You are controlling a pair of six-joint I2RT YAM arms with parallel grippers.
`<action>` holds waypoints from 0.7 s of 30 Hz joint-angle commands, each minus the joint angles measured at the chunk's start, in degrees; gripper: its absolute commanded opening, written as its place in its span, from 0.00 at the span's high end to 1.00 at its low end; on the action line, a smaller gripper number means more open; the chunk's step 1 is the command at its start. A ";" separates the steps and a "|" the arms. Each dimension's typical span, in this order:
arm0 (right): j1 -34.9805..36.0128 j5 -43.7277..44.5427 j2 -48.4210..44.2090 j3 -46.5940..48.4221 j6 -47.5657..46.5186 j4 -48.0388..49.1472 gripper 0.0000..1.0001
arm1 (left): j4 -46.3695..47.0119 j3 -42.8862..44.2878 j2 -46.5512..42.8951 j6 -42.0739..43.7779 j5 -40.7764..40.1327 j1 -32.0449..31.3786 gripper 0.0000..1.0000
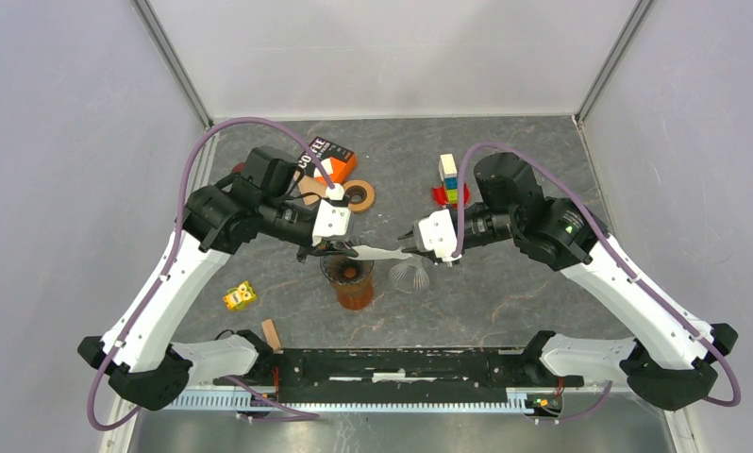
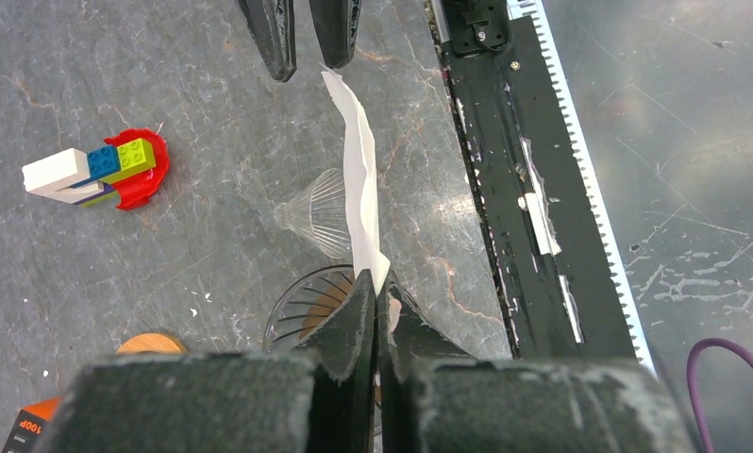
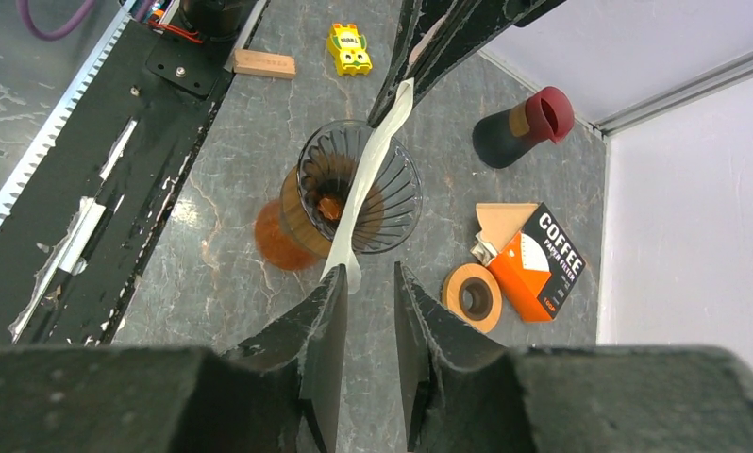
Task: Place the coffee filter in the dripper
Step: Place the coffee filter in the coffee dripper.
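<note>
A white coffee filter [image 1: 380,252] hangs folded flat between my two grippers, above the clear ribbed dripper [image 1: 346,269], which sits on an amber glass. My left gripper [image 1: 339,247] is shut on one end of the filter [image 2: 359,179], its fingertips [image 2: 365,293] right over the dripper [image 2: 297,304]. My right gripper [image 1: 413,249] is open. In the right wrist view the filter [image 3: 373,179] stretches across the dripper [image 3: 403,193], and its near end lies beside the inner face of one finger of the right gripper [image 3: 370,283].
A second clear ribbed cone [image 1: 409,276] lies on its side right of the dripper. An orange filter box [image 3: 543,264], a tape roll [image 3: 474,295] and a dark red pitcher [image 3: 524,127] stand behind. A lego stack [image 2: 99,170], a yellow toy [image 3: 349,47] and a wooden block [image 3: 264,64] are nearby.
</note>
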 commanded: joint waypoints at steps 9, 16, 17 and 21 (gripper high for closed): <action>-0.32 -1.39 -0.27 -0.97 0.45 2.26 0.73 | -0.12 0.62 0.16 2.79 0.63 -0.35 0.98; -0.33 -2.07 -0.12 -1.94 0.96 2.98 0.75 | -0.12 1.05 0.49 3.07 0.56 -0.35 0.98; -0.31 -2.12 -0.01 -1.96 1.02 3.05 0.76 | -0.12 1.09 0.58 3.14 0.54 -0.36 0.98; -0.31 -2.58 0.05 -2.03 1.24 3.16 0.76 | 0.49 1.18 0.59 2.68 -0.41 -0.42 0.98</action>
